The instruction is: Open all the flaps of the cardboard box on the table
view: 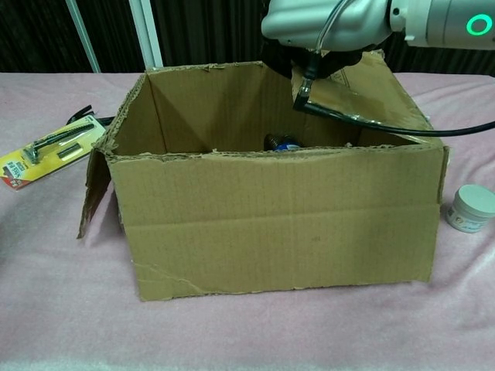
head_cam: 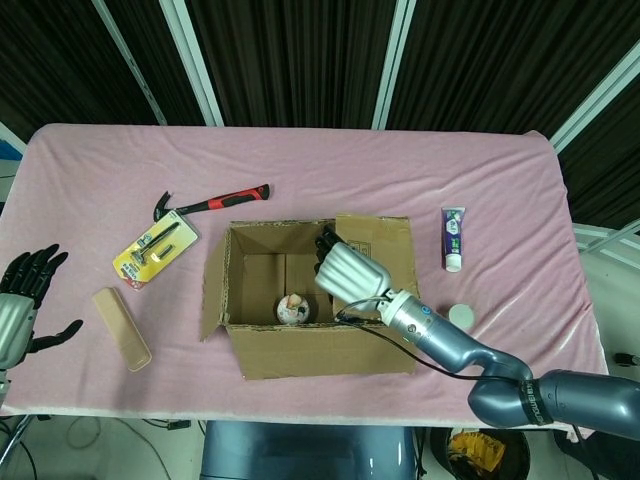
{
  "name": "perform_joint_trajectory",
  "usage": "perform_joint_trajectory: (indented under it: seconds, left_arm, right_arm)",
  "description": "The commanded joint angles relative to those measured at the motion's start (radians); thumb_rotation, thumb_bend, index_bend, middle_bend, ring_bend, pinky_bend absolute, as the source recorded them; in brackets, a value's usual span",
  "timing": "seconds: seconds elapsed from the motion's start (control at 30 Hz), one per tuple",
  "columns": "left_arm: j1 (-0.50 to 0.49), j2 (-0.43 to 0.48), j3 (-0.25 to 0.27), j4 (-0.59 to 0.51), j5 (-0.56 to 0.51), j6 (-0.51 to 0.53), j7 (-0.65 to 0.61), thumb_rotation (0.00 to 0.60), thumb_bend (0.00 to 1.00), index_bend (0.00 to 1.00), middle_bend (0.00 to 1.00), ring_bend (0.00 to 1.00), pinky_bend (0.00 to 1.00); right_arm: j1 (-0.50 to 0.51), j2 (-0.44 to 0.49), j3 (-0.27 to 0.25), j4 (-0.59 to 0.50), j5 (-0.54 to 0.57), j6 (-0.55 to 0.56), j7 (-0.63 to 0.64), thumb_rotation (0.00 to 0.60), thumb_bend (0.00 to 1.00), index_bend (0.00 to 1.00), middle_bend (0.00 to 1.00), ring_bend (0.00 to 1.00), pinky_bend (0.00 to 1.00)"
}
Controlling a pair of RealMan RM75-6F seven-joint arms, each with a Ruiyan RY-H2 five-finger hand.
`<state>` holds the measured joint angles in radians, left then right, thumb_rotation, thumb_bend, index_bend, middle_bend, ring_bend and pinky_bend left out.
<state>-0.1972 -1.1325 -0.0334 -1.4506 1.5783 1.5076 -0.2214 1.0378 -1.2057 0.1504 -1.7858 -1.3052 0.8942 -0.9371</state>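
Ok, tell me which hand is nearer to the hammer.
Left, narrowly. The left hand waits at the table's left edge, below and left of the hammer. The right hand is over the cardboard box, right of it.

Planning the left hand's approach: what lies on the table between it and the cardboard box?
In the head view, a tan flat case and a yellow blister pack lie between the left hand and the cardboard box; otherwise bare pink cloth.
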Motion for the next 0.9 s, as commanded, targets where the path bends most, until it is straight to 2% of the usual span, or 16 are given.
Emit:
perform_joint_trajectory:
  seconds: [0.03, 0.17, 0.27, 0.5, 0.67, 0.8, 0.9]
  left_arm:
    - [0.001, -0.001, 0.0, 0.001, 0.003, 0.002, 0.002, 0.6, 0.17, 0.0, 0.0, 0.0, 0.0]
    - [0.001, -0.002, 0.0, 0.003, 0.006, 0.005, 0.004, 0.6, 0.17, 0.0, 0.0, 0.0, 0.0]
    - [0.002, -0.002, 0.0, 0.003, 0.01, 0.006, 0.008, 0.6, 0.17, 0.0, 0.0, 0.0, 0.0]
    - [0.004, -0.004, -0.001, 0.004, 0.01, 0.006, 0.019, 0.6, 0.17, 0.0, 0.0, 0.0, 0.0]
    - [0.005, -0.005, 0.0, 0.003, 0.011, 0.006, 0.03, 0.6, 0.17, 0.0, 0.0, 0.0, 0.0]
    - [0.006, -0.006, 0.0, 0.0, 0.013, 0.006, 0.039, 0.6, 0.17, 0.0, 0.0, 0.0, 0.0]
    - [0.006, -0.006, 0.001, -0.001, 0.013, 0.005, 0.045, 0.6, 0.17, 0.0, 0.0, 0.0, 0.0]
  right_arm:
    - [-0.008, 0.038, 0.001, -0.039, -0.003, 0.018, -0.03, 0.6, 1.0, 0.58, 0.48, 0.25, 0.26]
    - [-0.019, 0.077, 0.002, -0.072, -0.004, 0.036, -0.054, 0.6, 0.95, 0.58, 0.46, 0.24, 0.25]
    - [-0.031, 0.112, -0.001, -0.096, 0.006, 0.049, -0.078, 0.6, 0.87, 0.57, 0.42, 0.22, 0.25]
    - [-0.06, 0.182, -0.011, -0.134, 0.012, 0.082, -0.121, 0.6, 0.66, 0.46, 0.32, 0.17, 0.23]
    - [-0.085, 0.228, -0.017, -0.155, 0.017, 0.106, -0.135, 0.6, 0.58, 0.42, 0.3, 0.15, 0.23]
    - [-0.107, 0.265, -0.022, -0.169, 0.014, 0.124, -0.141, 0.6, 0.46, 0.36, 0.25, 0.14, 0.22]
    - [-0.12, 0.285, -0.026, -0.176, 0.002, 0.134, -0.141, 0.6, 0.44, 0.34, 0.24, 0.14, 0.22]
